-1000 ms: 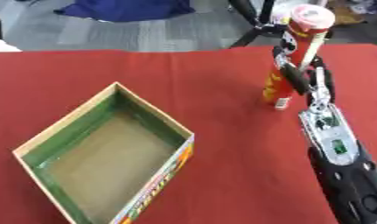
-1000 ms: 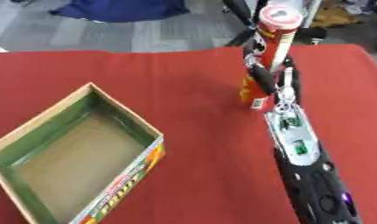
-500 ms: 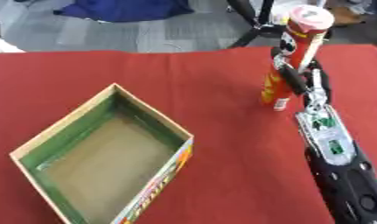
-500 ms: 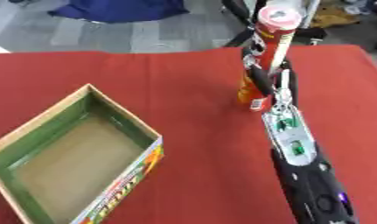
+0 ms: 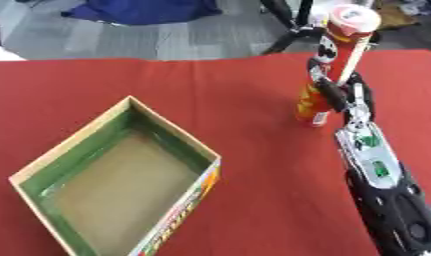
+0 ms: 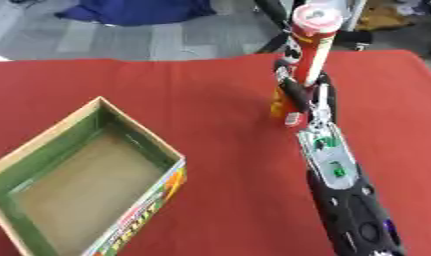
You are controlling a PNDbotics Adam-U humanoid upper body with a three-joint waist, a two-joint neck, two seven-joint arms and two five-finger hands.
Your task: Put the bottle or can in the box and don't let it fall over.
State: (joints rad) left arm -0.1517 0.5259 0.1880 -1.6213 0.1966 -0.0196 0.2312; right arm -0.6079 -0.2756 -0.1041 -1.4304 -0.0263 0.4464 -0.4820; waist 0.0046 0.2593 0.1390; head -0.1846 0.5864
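A tall red chip can (image 5: 337,60) with a pale lid stands upright on the red table, right of centre and toward the back. My right hand (image 5: 341,92) comes in from the lower right along a black and silver forearm, and its dark fingers curl round the can's lower half. An open cardboard box (image 5: 113,175) with green inner walls and a printed side lies at the lower left, with nothing inside. The left hand shows in neither view.
The red tablecloth (image 5: 236,85) reaches to a far edge, beyond which are a grey floor, a blue cloth (image 5: 144,10) and black stand legs (image 5: 288,35). Bare cloth separates the box from the can.
The can stays in the same place, while the right hand has moved slightly down along it; the hand's hold on the can looks otherwise unchanged. The box has not moved.
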